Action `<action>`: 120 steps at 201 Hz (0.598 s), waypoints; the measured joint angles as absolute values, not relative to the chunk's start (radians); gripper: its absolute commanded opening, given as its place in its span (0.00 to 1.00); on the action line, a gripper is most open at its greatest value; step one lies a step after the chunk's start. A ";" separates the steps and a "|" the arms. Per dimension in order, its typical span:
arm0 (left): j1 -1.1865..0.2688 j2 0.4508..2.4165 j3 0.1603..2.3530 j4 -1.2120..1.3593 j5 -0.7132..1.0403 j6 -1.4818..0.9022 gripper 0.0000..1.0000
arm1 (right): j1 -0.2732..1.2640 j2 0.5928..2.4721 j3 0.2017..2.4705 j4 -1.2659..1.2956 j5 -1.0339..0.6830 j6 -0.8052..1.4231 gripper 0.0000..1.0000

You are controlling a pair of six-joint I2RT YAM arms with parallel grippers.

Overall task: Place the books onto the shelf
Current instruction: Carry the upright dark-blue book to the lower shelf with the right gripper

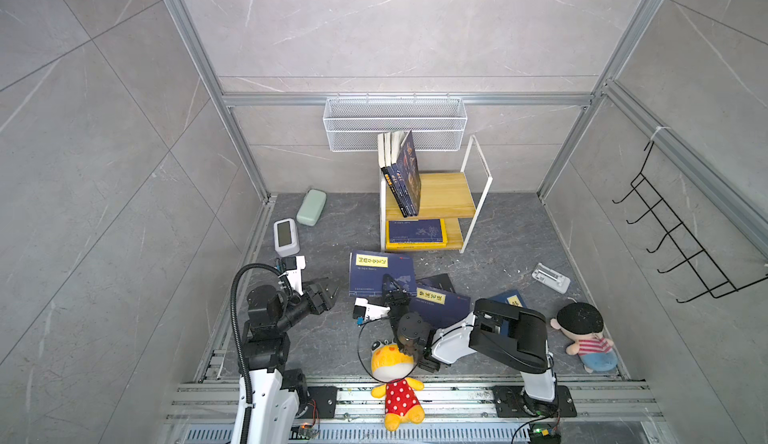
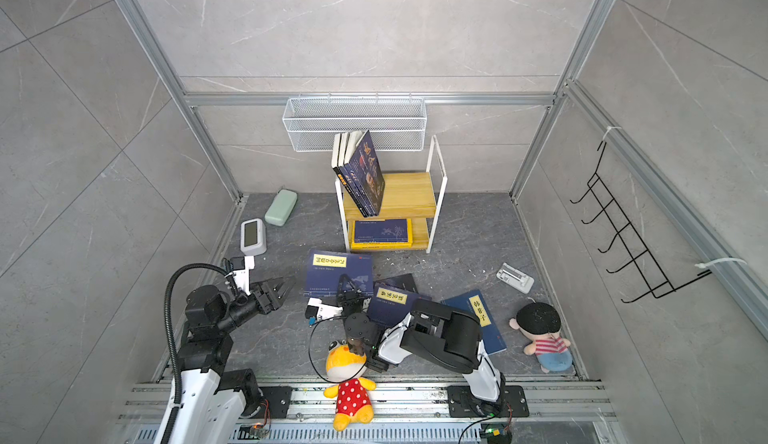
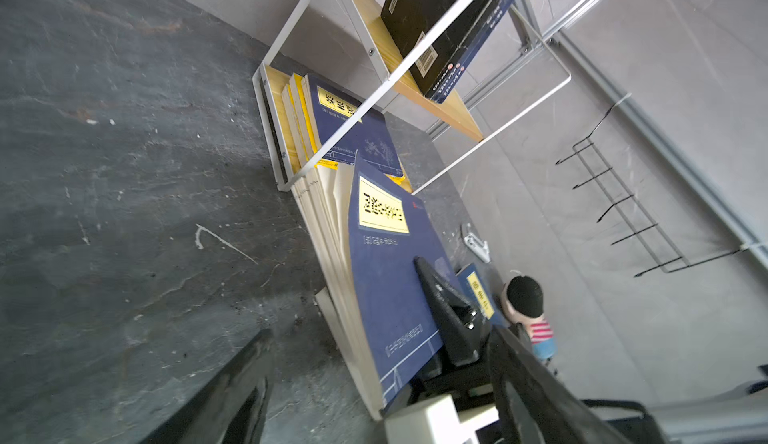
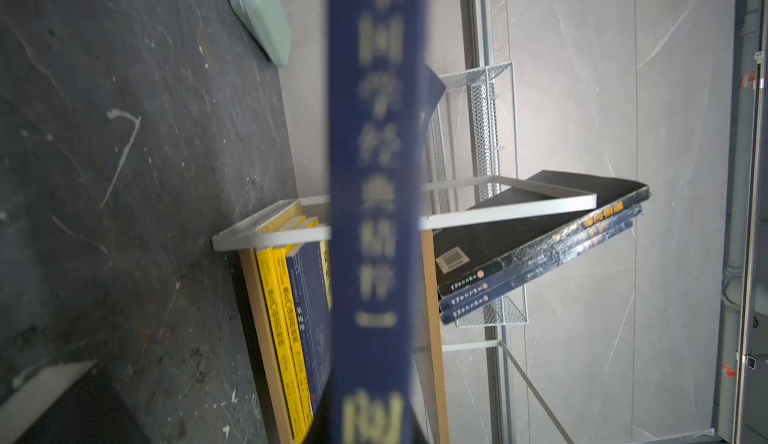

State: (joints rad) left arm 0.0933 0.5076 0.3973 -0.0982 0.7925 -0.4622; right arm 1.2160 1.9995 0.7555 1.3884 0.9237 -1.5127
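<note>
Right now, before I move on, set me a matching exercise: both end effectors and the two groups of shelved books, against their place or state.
1. left end effector
2. right end effector
3. leaning books
4. flat stack

A. lower tier of the shelf
B. shut on the blue book
C. open, empty
D. upper tier

Pairs: 1-C, 2-B, 3-D, 4-A.

Left arm: elbow folded, forearm low. Left gripper (image 1: 332,291) points toward the navy paperback with a yellow title label (image 1: 368,279) and stands just beside its edge, jaws apart, nothing between them.

Right arm: reaches across the middle. Right gripper (image 1: 390,284) is clamped on that paperback's near edge.
</note>
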 measured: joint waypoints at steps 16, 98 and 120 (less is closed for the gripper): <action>0.106 0.489 0.398 -0.131 0.796 -0.387 0.86 | 1.193 1.976 0.704 1.387 0.923 -1.522 0.00; 0.123 0.464 0.397 -0.214 0.791 -0.197 1.00 | 1.043 1.680 0.568 1.066 0.867 -1.415 0.00; 0.122 0.461 0.397 -0.235 0.762 -0.156 1.00 | 0.999 1.680 0.576 1.020 0.847 -1.410 0.00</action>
State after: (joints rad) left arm 0.1223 0.4610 0.3973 -0.2348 0.7620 -0.1558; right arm 0.9993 1.6802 0.5762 1.0199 0.8474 -1.4097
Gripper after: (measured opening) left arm 0.998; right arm 0.102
